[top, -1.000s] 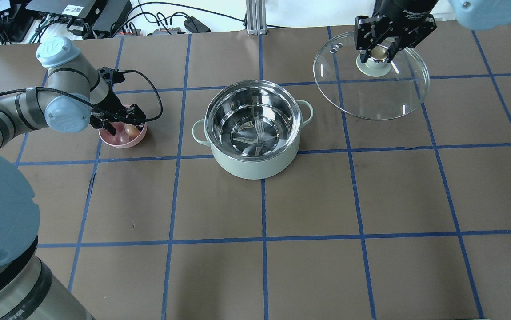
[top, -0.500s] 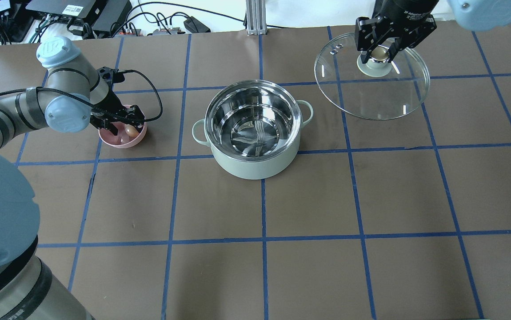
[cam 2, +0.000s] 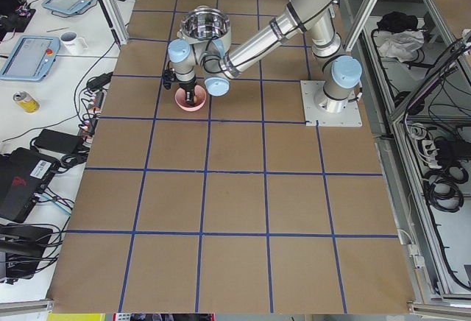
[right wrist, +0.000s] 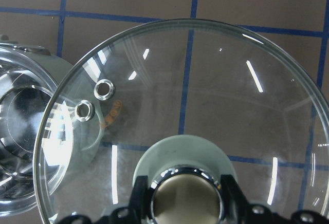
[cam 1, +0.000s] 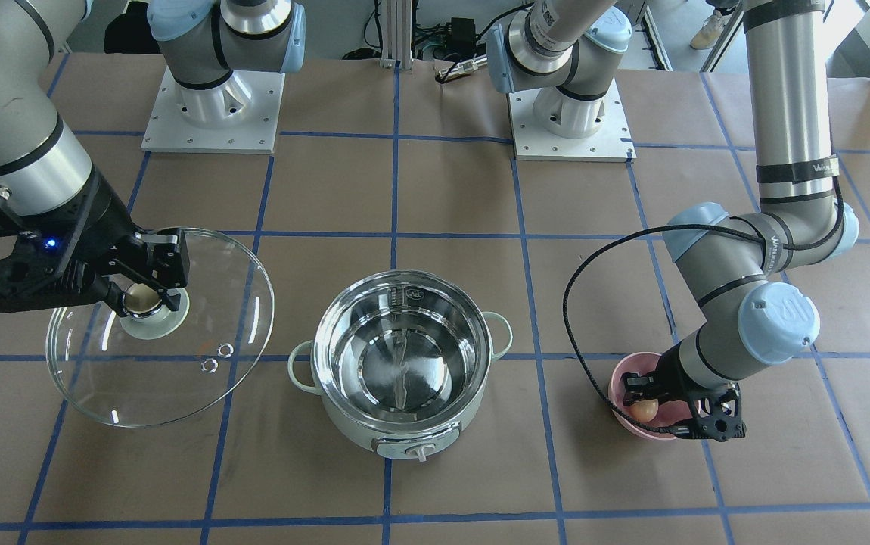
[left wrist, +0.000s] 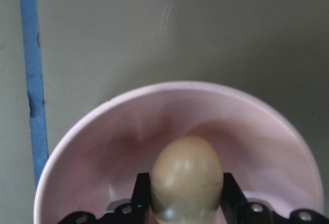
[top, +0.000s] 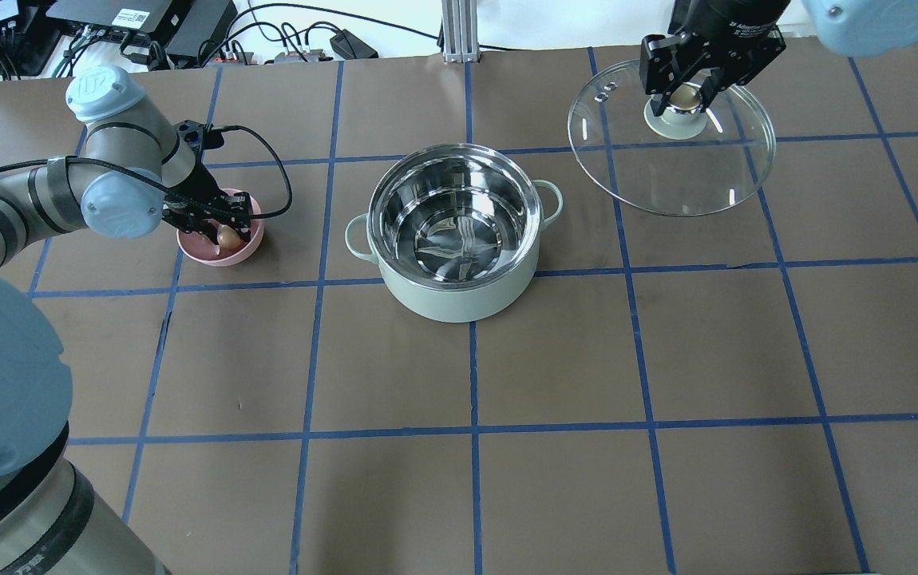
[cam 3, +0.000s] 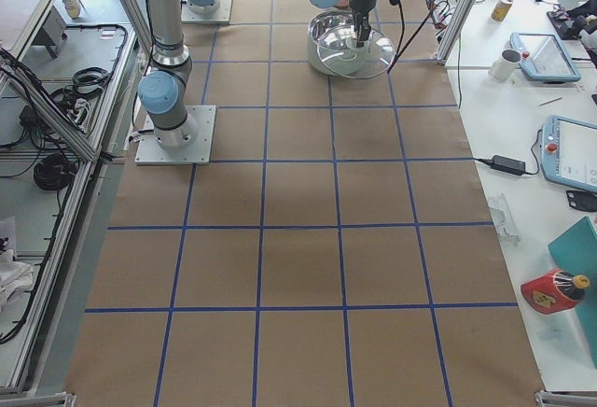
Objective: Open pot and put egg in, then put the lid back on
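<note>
The mint-green pot (top: 459, 239) (cam 1: 401, 371) stands open at the table's middle, its steel inside bare. My left gripper (top: 223, 231) (cam 1: 650, 409) reaches into the pink bowl (top: 219, 247) (cam 1: 658, 431) and is shut on the light-brown egg (left wrist: 186, 178) (cam 1: 644, 409); both fingers press its sides in the left wrist view. My right gripper (top: 682, 96) (cam 1: 144, 299) is shut on the knob (right wrist: 185, 196) of the clear glass lid (top: 670, 172) (cam 1: 163, 371) (right wrist: 205, 106). It holds the lid above the table, off to the pot's side.
Blue tape lines (top: 471, 359) divide the brown table into squares. Cables and electronics (top: 148, 24) lie beyond the far edge. The arm bases (cam 1: 212, 113) stand on plates at the robot's side. A metal post (top: 455, 32) stands at the far edge.
My left gripper's fingers have closed in on the egg in the pink bowl. My right gripper has kept the lid still, off to the pot's side.
</note>
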